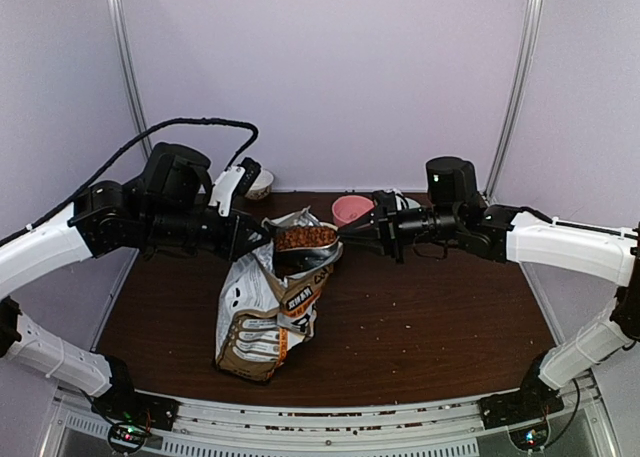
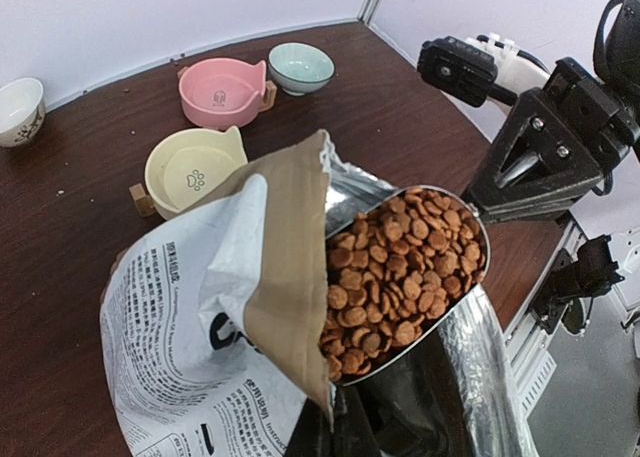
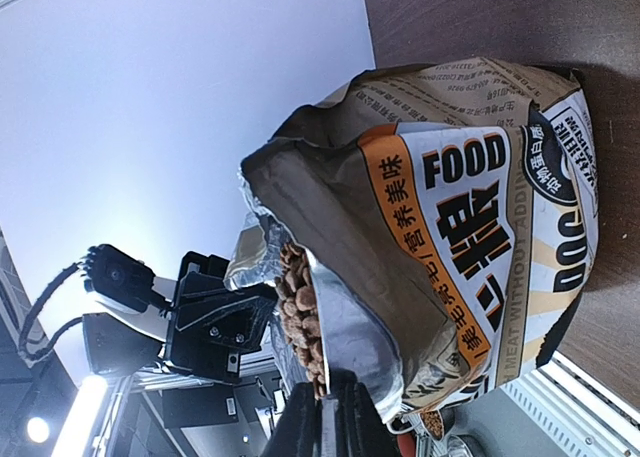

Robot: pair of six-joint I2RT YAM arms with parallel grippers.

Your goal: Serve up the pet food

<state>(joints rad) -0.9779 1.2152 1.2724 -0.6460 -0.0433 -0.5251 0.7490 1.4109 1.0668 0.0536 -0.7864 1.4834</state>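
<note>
The pet food (image 1: 305, 237) heaps a silver scoop (image 2: 472, 229) that hovers at the mouth of the printed bag (image 1: 268, 312). Seen from the left wrist, the pet food (image 2: 400, 272) fills the scoop to its rim, just above the bag's foil lining (image 2: 480, 377). My right gripper (image 1: 352, 243) is shut on the scoop's handle, and the right wrist view shows the scoop (image 3: 345, 317) edge-on with kibble (image 3: 298, 307) on it. My left gripper (image 1: 258, 235) is shut on the bag's (image 2: 190, 327) top edge and holds the mouth open. The bag (image 3: 480, 227) stands upright on the table.
A pink bowl (image 2: 222, 89), a cream bowl (image 2: 195, 167) with a paw print and a pale green bowl (image 2: 300, 65) sit behind the bag, with a white bowl (image 2: 18, 107) at the far left. Stray kibble dots the brown table (image 1: 430, 327). The pink bowl (image 1: 352, 209) is just behind the scoop.
</note>
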